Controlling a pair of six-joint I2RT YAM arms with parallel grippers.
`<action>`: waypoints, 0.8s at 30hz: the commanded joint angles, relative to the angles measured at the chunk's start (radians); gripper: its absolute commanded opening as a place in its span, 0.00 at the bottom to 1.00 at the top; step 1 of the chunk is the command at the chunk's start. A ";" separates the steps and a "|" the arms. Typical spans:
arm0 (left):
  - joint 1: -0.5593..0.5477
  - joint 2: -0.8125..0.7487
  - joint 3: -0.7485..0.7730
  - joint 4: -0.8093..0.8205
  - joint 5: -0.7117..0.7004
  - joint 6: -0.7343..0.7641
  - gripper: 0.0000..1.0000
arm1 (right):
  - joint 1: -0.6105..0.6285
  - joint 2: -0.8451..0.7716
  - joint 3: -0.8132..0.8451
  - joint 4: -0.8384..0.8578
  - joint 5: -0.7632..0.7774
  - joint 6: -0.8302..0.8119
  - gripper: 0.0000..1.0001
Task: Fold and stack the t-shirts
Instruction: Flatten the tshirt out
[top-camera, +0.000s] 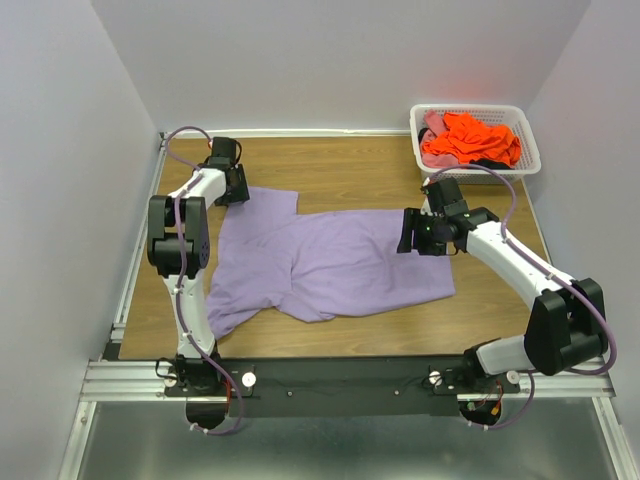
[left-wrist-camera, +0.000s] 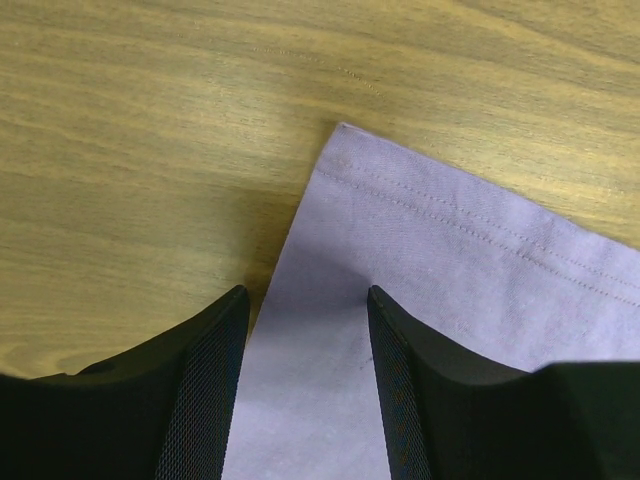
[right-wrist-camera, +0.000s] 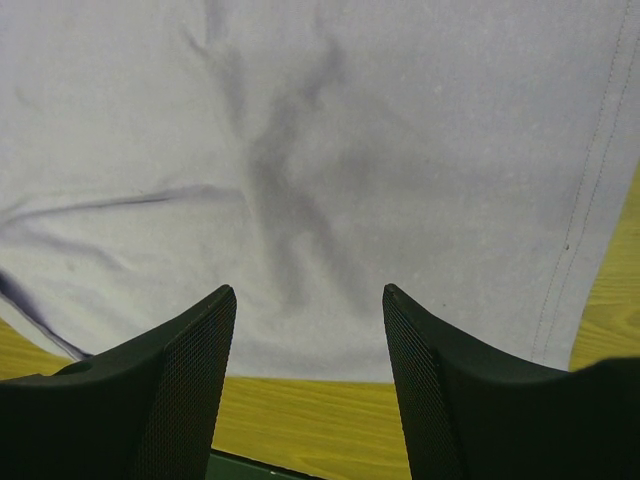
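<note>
A large lavender t-shirt (top-camera: 340, 265) lies spread and partly rumpled on the wooden table (top-camera: 350, 170). My left gripper (top-camera: 235, 190) hovers at its far left corner. In the left wrist view the left gripper (left-wrist-camera: 306, 295) is open, straddling the shirt's (left-wrist-camera: 450, 260) side edge just below the hemmed corner. My right gripper (top-camera: 412, 235) is over the shirt's right part. In the right wrist view the right gripper (right-wrist-camera: 308, 291) is open, with the wrinkled shirt (right-wrist-camera: 320, 130) edge and bare wood between its fingers. An orange t-shirt (top-camera: 470, 140) and a pink t-shirt (top-camera: 433, 122) lie in the basket.
A white lattice basket (top-camera: 530, 145) stands at the far right corner of the table. White walls close in the table on three sides. A metal rail (top-camera: 330, 375) carrying both arm bases runs along the near edge.
</note>
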 joint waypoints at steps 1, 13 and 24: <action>-0.005 0.063 0.002 -0.037 -0.011 0.003 0.53 | -0.001 0.014 -0.008 0.026 0.032 -0.001 0.68; -0.016 0.091 -0.006 -0.059 -0.014 0.027 0.00 | -0.002 0.051 0.031 0.049 0.067 -0.016 0.68; -0.015 0.028 -0.021 -0.039 -0.042 0.032 0.00 | -0.082 0.227 0.117 0.221 0.363 -0.042 0.56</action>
